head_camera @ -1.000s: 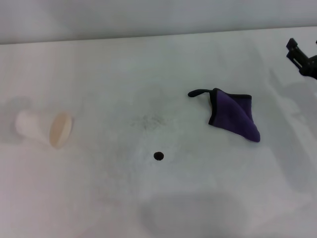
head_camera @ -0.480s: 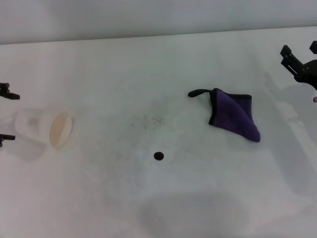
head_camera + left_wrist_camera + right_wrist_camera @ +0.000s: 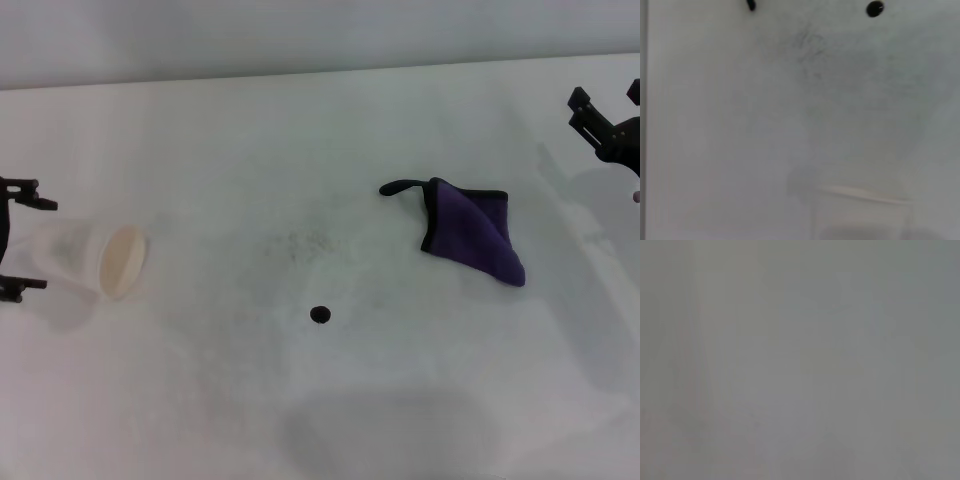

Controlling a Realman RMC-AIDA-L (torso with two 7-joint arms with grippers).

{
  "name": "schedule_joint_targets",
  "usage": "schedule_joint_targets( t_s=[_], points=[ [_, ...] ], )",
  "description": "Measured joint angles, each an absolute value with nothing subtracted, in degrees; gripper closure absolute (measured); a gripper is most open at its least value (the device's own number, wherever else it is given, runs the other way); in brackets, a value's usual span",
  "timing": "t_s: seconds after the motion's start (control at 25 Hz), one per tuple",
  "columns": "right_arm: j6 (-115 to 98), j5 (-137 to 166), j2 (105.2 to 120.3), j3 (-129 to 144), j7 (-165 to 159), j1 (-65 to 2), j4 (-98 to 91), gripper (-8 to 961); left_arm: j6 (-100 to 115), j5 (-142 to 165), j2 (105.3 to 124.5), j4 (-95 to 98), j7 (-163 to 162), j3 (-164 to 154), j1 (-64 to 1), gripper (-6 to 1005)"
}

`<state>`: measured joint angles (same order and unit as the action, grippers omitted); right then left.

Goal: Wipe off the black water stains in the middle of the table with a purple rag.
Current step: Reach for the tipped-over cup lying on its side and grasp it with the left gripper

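Purple rag (image 3: pixel 472 236) sits inboard of the right claw (image 3: pixel 606 112), fingers apart, clearly the nearer one; left claw (image 3: pixel 22 240) gapes around a paper cup (image 3: pixel 92 259).

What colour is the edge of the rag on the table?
Black, around the purple rag; the head view shows it best.

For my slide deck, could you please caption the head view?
Open left gripper flanks a tipped paper cup; purple rag and black stain lie untouched on the table.
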<state>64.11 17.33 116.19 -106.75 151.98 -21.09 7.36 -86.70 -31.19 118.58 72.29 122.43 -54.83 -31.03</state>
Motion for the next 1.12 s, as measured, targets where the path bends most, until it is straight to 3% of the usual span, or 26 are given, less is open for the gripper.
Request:
schedule_joint_targets(
  t_s=[1.12],
  points=[
    [61.27,17.13,115.65,-106.96,152.49,-20.99,7.91,91,-69.26,-35.64,118.80,57.31,125.06,-60.71,-31.05,123]
  ],
)
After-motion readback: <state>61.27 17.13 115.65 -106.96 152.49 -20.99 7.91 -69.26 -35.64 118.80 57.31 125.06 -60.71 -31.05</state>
